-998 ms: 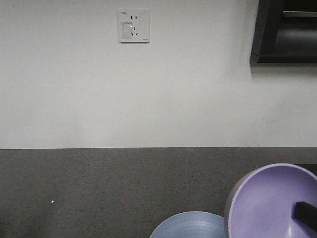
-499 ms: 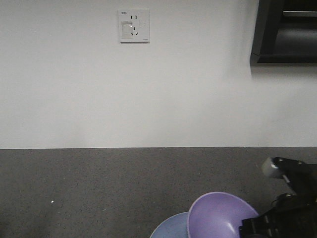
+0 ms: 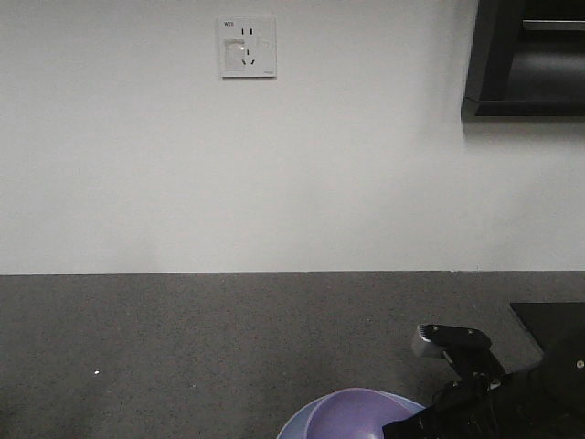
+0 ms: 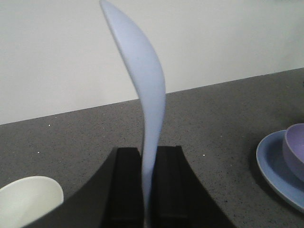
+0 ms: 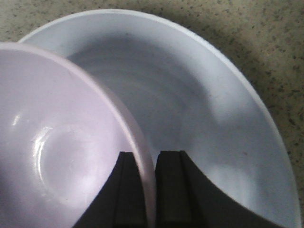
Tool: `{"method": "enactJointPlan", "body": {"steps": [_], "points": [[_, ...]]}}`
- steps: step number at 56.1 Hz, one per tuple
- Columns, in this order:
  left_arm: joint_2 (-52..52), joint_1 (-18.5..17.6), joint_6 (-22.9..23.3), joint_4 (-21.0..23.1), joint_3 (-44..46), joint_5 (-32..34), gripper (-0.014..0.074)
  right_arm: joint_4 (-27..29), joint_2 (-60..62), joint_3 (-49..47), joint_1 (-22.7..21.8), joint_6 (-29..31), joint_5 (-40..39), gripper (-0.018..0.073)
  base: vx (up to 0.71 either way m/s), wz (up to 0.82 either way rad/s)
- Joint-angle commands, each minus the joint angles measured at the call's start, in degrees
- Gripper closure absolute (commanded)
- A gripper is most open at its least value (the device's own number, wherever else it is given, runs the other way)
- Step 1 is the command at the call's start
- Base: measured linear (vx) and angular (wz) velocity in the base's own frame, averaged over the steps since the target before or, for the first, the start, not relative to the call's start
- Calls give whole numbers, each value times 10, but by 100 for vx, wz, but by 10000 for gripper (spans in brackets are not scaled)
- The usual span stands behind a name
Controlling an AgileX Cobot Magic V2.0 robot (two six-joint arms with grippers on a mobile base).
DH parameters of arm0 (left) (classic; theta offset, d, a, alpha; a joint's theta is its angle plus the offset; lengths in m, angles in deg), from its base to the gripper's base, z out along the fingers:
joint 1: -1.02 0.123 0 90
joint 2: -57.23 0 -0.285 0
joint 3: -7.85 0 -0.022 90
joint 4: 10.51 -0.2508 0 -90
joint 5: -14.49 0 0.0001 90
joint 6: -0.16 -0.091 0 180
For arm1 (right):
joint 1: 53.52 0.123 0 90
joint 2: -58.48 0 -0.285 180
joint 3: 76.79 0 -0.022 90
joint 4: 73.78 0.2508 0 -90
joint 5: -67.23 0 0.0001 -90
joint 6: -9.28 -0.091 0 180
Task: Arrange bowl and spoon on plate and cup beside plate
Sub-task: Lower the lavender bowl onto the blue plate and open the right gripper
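The right gripper (image 5: pixel 151 164) is pinching the probably light, rigid bowl (image 5: pixel 57 156) by its rim over the plate (image 5: pixel 213 118), the left gripper (image 4: pixel 148 159) pinching the spoon (image 4: pixel 145 85) upright.

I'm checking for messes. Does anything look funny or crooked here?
Nothing spilled or broken. The spoon stands upright only because the left claw pinches it. The bowl, gripped at its rim by the right claw, is off-centre over the plate.

Purple bowl (image 3: pixel 352 413) lower now, level, over plate (image 3: pixel 291 428)
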Motion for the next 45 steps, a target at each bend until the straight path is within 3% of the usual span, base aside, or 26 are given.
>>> {"method": "enactJointPlan", "body": {"steps": [1, 19, 27, 36, 42, 45], "points": [[-5, -1, 6, 8, 14, 45, 602, 14, 18, -19, -1, 16, -19, 473, 0, 0], [-5, -1, 6, 8, 14, 45, 602, 16, 19, -30, -1, 32, -15, 58, 0, 0], [-5, -1, 6, 8, 14, 38, 602, 11, 37, -65, -1, 60, 16, -39, 0, 0], [-5, -1, 6, 8, 14, 21, 602, -27, 90, -110, -1, 52, 59, 1, 0, 0], [-5, -1, 6, 8, 14, 12, 602, -70, 150, -116, -1, 9, 60, 135, 0, 0], [-5, -1, 6, 8, 14, 8, 602, -114, 185, -115, -1, -25, 61, 256, 0, 0]]}}
